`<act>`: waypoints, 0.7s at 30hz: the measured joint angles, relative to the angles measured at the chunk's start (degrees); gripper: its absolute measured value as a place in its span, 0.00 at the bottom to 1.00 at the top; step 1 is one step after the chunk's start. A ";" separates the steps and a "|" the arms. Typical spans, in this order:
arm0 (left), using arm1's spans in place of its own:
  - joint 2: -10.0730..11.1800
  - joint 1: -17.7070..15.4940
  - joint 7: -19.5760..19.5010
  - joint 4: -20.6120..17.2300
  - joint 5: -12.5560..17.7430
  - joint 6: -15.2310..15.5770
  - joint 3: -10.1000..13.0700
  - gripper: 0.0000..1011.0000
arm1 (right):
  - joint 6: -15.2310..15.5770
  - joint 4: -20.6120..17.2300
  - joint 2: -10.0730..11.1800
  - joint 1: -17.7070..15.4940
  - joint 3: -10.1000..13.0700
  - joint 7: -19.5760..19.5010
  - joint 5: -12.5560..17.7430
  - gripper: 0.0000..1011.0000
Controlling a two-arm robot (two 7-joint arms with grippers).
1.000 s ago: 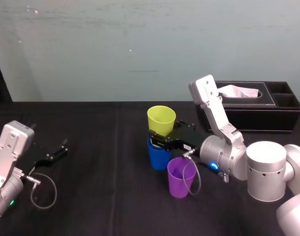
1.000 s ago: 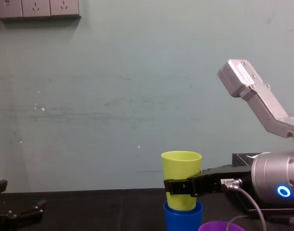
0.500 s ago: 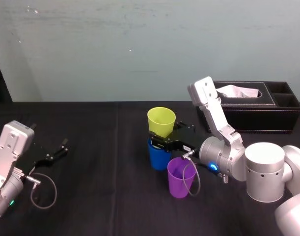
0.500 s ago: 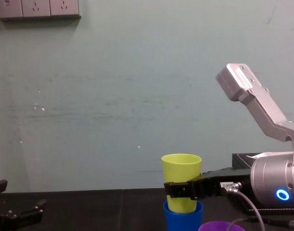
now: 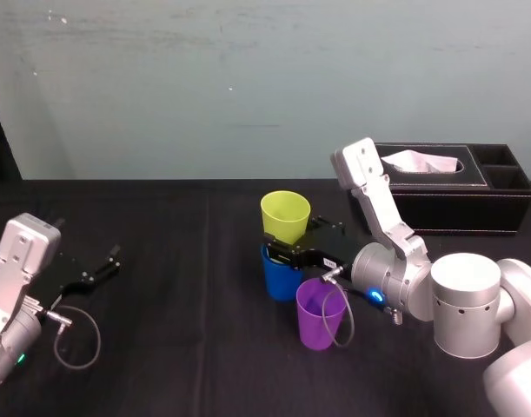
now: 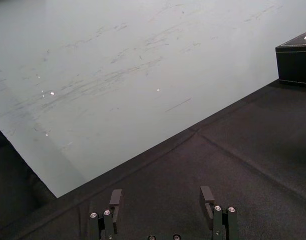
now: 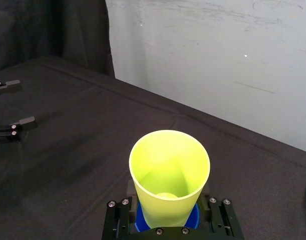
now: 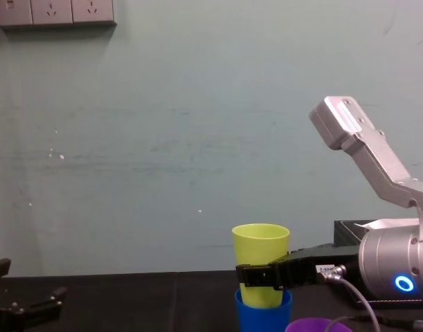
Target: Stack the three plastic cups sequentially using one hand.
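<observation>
My right gripper [image 5: 284,247] clamps the green cup [image 5: 285,214], whose base sits inside the blue cup [image 5: 278,278]. The purple cup [image 5: 320,314] stands just beside them, nearer me. My left gripper [image 5: 98,268] is parked far left, fingers apart.

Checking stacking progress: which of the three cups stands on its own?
The purple cup: it stands alone, while the yellow-green cup, held by the right gripper, sits in the blue cup.

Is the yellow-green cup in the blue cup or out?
Partly in: the yellow-green cup dips below the blue cup rim, right gripper shut on it.
</observation>
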 joint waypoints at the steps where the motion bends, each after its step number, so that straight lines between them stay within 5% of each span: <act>1: 0.00 0.00 0.00 0.00 0.00 0.00 0.00 0.99 | -0.04 0.07 -0.01 0.03 0.00 0.02 -0.02 0.70; 11: 0.00 0.00 0.00 0.00 0.00 0.00 0.00 0.99 | -0.04 0.03 0.01 0.04 -0.01 0.08 -0.03 0.71; 21: 0.00 0.00 0.00 0.00 0.00 0.00 0.00 0.99 | 0.02 -0.04 0.01 0.01 -0.01 0.10 0.01 0.96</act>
